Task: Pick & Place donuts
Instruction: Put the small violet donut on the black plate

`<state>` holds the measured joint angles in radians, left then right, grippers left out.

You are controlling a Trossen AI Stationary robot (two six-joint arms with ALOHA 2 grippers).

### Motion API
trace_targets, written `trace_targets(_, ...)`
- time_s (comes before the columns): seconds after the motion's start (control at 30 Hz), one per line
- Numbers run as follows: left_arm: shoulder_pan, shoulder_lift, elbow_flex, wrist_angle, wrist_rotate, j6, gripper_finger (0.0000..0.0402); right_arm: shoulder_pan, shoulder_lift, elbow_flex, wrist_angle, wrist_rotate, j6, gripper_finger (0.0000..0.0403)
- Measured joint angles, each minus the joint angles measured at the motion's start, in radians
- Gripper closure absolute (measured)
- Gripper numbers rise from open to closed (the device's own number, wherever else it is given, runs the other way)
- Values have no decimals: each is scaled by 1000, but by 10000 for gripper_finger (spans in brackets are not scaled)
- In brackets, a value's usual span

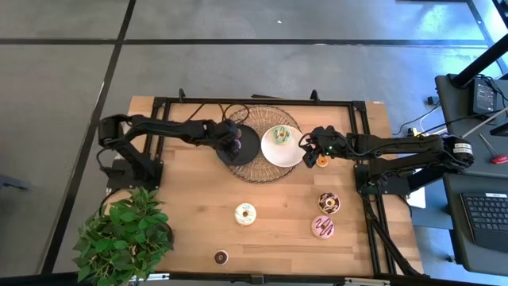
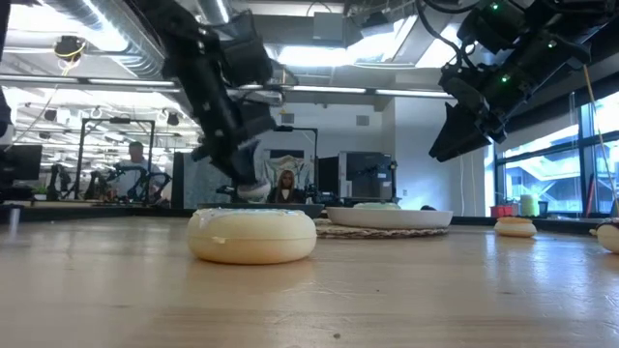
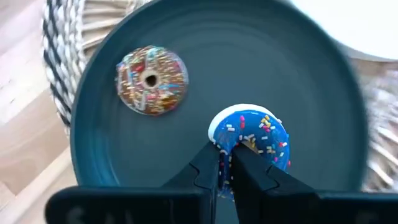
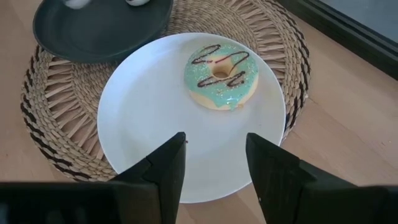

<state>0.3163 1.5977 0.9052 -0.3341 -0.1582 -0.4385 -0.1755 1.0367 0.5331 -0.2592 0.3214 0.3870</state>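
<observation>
My left gripper hangs over the round black plate, shut on a mini blue-iced donut with sprinkles. A mini brown sprinkled donut lies flat on that plate. My right gripper stands open above the white plate, with nothing between its fingers. On that plate lies the green-iced donut. A mini orange donut lies on the table beside the right gripper. The cream donut, the chocolate-sprinkled one, the pink-striped one and a mini brown one lie on the wood nearer the front. My left gripper pinches the mini blue donut by one side of its ring between its two fingers. The fingers slant down from above. The donut sits tilted over the black plate's floor; whether it touches the plate I cannot tell.
Both plates rest on a round woven mat at the table's far middle. A potted plant stands at the near left corner. Bare wood lies between the mat and the front donuts.
</observation>
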Motion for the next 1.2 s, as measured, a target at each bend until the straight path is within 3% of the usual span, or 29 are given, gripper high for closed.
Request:
trace_targets(0.57, 50, 211, 168, -135, 24, -12, 375, 0, 0, 0, -2, 0, -2, 233)
trace_targets(1.2, 50, 219, 174, -130, 22, -12, 355, 0, 0, 0, -4, 0, -3, 233)
